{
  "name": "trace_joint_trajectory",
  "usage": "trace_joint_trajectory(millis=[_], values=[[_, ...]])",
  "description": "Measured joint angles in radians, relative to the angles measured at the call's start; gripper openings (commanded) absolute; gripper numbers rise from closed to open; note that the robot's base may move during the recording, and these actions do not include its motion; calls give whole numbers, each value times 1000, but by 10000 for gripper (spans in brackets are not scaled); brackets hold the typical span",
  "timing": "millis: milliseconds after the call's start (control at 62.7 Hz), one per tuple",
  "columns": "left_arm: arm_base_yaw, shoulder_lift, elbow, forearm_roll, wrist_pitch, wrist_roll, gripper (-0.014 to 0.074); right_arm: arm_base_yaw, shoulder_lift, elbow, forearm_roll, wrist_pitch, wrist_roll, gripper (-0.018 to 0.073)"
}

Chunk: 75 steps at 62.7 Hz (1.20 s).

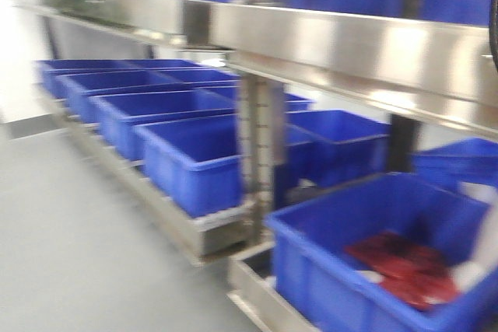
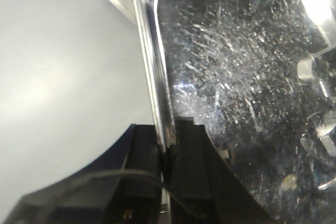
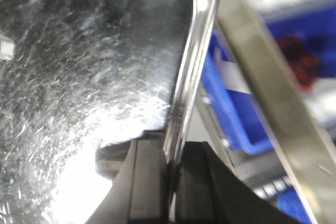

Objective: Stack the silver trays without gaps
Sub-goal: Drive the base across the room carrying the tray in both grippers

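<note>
Blurred blue bins (image 1: 194,161) line a steel shelf rail (image 1: 350,44) above grey floor. The silver tray (image 2: 247,77) is cropped in both wrist views. The left gripper (image 2: 168,156) and right gripper (image 3: 170,174) each clamp its rim.

One silver tray (image 2: 236,77) and roughly ten blue bins (image 1: 194,165).

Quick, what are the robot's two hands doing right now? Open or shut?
Left gripper: shut on the rim of a silver tray.
Right gripper: shut on the rim of a silver tray too.
</note>
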Motion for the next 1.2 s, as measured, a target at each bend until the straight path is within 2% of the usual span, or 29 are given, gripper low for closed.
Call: trace_joint_trajectory(millis=[1196], values=[[0,0,0,-47,4,1,-41,0,-4,0,-21,2,0,59]])
